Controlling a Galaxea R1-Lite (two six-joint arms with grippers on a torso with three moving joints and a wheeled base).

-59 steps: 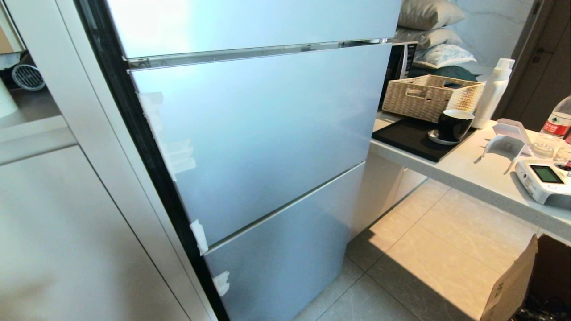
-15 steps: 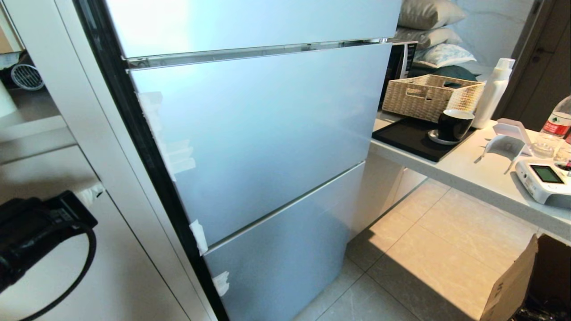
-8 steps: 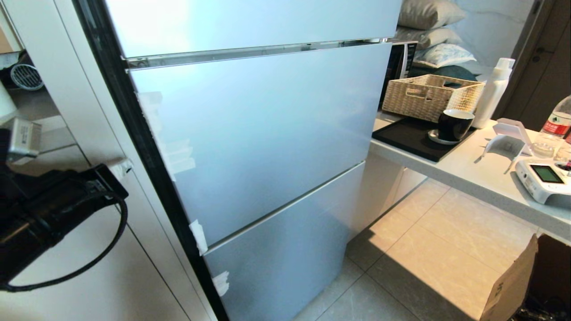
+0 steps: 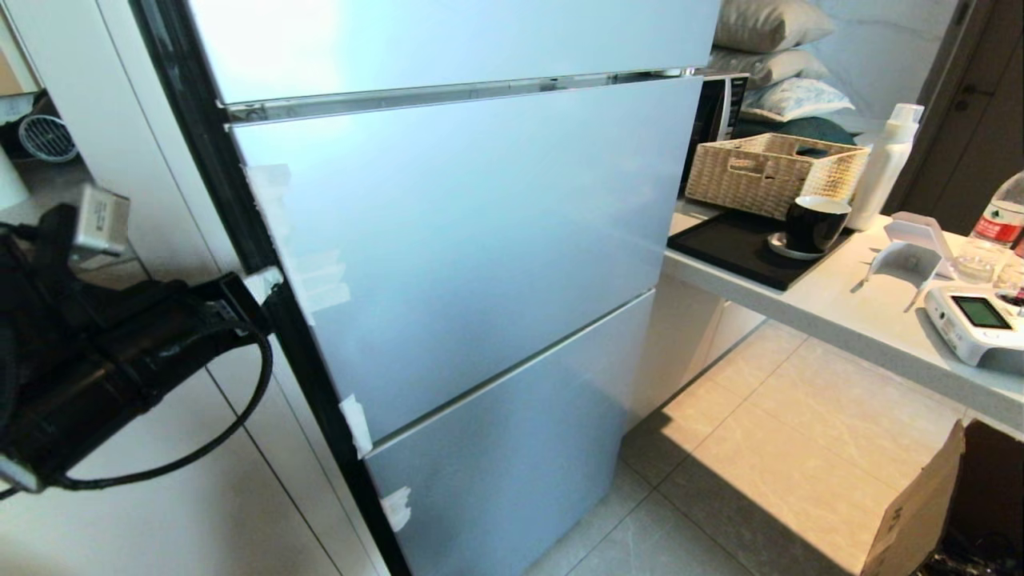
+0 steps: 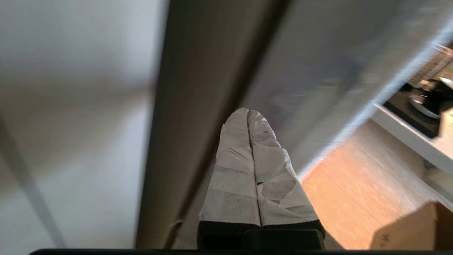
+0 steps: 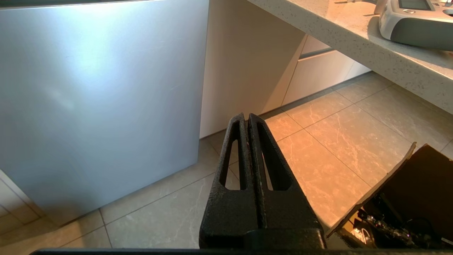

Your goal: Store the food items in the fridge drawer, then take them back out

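left gripper (image 4: 264, 284), fingers pressed together, sat at the fridge door (image 4: 480, 240) edge; it probably needed wedging into the seam.

You won't find much to read here. The water bottle (image 4: 1002, 210) at the far right carries a red label with white characters, too small to make out. The grey tag (image 4: 99, 220) on the left arm (near the left edge) bears dark print, also illegible.
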